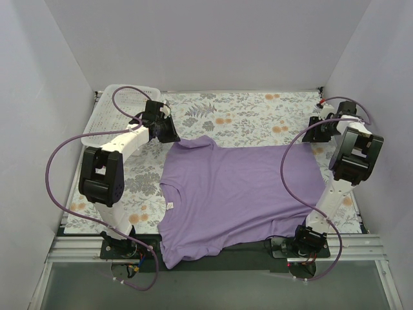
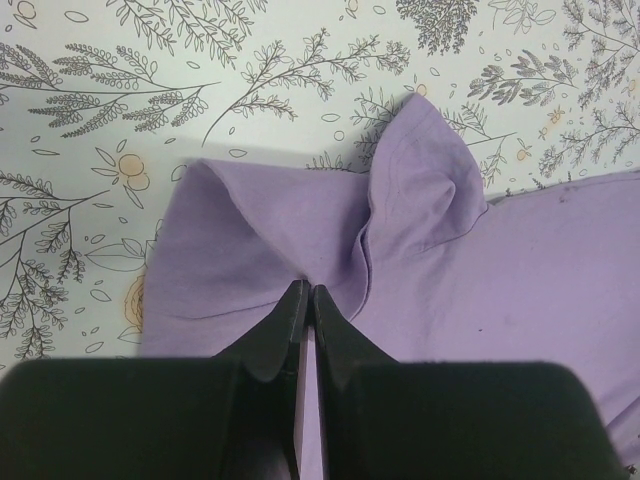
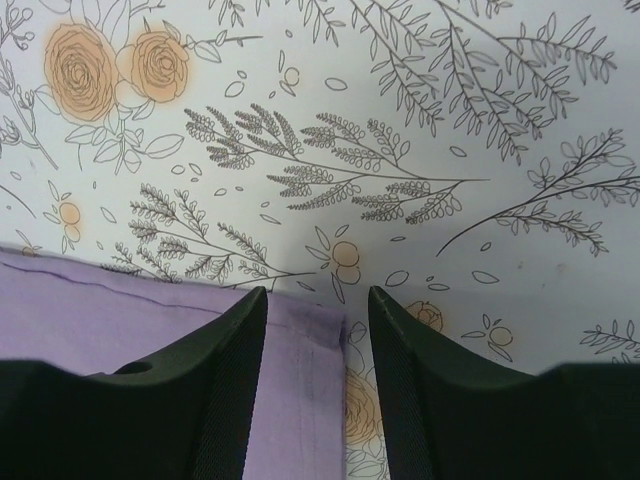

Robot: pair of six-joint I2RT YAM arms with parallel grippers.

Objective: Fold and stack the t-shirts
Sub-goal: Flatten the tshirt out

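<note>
Shirt (image 1: 239,190) spread mid-table on floral cloth (image 1: 245,116), neck left, near sleeve over front edge. My left gripper (image 2: 306,292) pinched tight on far sleeve, fabric bunched up. My right gripper (image 3: 318,300) jaws apart, straddling hem corner. Basket (image 1: 102,116) far left, beside my left gripper, clear of shirt.

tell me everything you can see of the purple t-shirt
The t-shirt is plain lavender, short-sleeved, of soft cotton-like knit, with a small white neck label. It lies spread on the floral table cover, neck toward the left arm, hem toward the right, lightly wrinkled. The near sleeve reaches past the cover's near edge. The far sleeve is puckered where the left claw is shut on it. The open right claw straddles a far hem corner.
</note>
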